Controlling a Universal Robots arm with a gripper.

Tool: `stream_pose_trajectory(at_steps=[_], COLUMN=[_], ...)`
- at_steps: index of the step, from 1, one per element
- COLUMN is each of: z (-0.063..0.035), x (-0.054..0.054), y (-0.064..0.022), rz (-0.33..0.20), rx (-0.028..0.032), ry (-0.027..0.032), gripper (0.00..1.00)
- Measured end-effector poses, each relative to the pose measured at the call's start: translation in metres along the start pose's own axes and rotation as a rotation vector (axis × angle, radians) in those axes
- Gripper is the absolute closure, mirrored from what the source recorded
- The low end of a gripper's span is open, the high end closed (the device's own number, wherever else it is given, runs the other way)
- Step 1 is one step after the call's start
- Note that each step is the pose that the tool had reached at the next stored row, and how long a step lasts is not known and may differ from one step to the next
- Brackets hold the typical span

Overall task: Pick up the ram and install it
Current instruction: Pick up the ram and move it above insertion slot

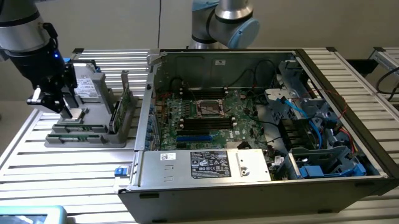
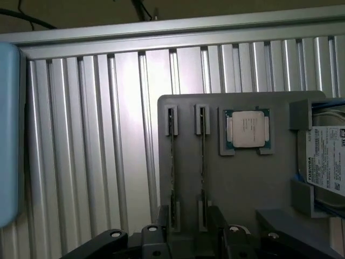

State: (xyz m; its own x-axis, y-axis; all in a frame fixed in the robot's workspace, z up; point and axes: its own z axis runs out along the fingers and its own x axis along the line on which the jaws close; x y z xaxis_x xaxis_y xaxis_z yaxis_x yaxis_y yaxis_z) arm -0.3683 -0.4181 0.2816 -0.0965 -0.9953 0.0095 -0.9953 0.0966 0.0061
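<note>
The robot arm's gripper [image 1: 67, 111] is pictured poised low over the gray tray [image 1: 93, 142] on the slatted metal surface [image 1: 62, 163]. In the wrist view its fingers [image 2: 161, 224] are seen spread apart, with nothing gripped between them.

A ram stick [image 2: 203, 162] is held on edge in a slot of the tray [image 2: 242, 183], untouched. A second ram stick [image 2: 172, 162] is seated in the parallel slot just beside it. The near ends of both sticks are framed between the spread fingers of the gripper [image 2: 188, 226]. In the exterior view the two sticks are shown as green strips [image 1: 74, 137] along the tray's front edge, below the gripper.

A square silver processor chip [image 2: 248, 129] is set in its own pocket of the tray, beside the ram slots. A labelled hard drive [image 2: 326, 162] is lodged at the tray's far side from them. An upright green card [image 1: 124, 105] is stood along the tray's edge nearest the computer case [image 1: 249, 196].

The case is laid open on the surface [image 2: 108, 135] just beside the tray, to the exterior view's right. Its motherboard [image 1: 206, 116] is exposed.
</note>
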Motion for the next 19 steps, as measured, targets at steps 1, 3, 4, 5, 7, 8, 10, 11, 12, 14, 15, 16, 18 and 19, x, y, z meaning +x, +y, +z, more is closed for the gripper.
stream_pose_trajectory(at_steps=[1,3,4,5,7,8,10,11,12,14,15,16,18,19], z=[0.0018,0.0054,0.0073,0.0091,0.0127,0.0146,0.0182,0.02,0.0218,0.0254,0.0274,0.0293,0.0328,0.0346], x=[0.001,0.002,0.003,0.003,0.004,0.004,0.004,0.005,0.006,0.008,0.009,0.01,0.01,0.01], y=[0.0001,0.0002,0.0003,0.0005,0.0008,0.001,0.0013,0.0014,0.0013,0.0011,0.0009,0.0009,0.0009,0.0009], rz=[0.0,0.0,0.0,0.0,0.0,0.0,0.0,0.0,0.0,0.0,0.0,0.0,0.0,0.0], rx=[0.0,0.0001,0.0001,0.0001,0.0001,0.0001,0.0001,0.0001,0.0,0.0,0.0001,0.0002,0.0001,0.0001], ry=[0.0,0.0,-0.0001,-0.0001,-0.0001,0.0,-0.0001,-0.0001,0.0,0.0,-0.0001,-0.0002,-0.0001,-0.0001], gripper=[0.58,0.58,0.58,0.58,0.58,0.58,0.58,0.58,0.58,0.58,0.58,0.58,0.58,0.58])
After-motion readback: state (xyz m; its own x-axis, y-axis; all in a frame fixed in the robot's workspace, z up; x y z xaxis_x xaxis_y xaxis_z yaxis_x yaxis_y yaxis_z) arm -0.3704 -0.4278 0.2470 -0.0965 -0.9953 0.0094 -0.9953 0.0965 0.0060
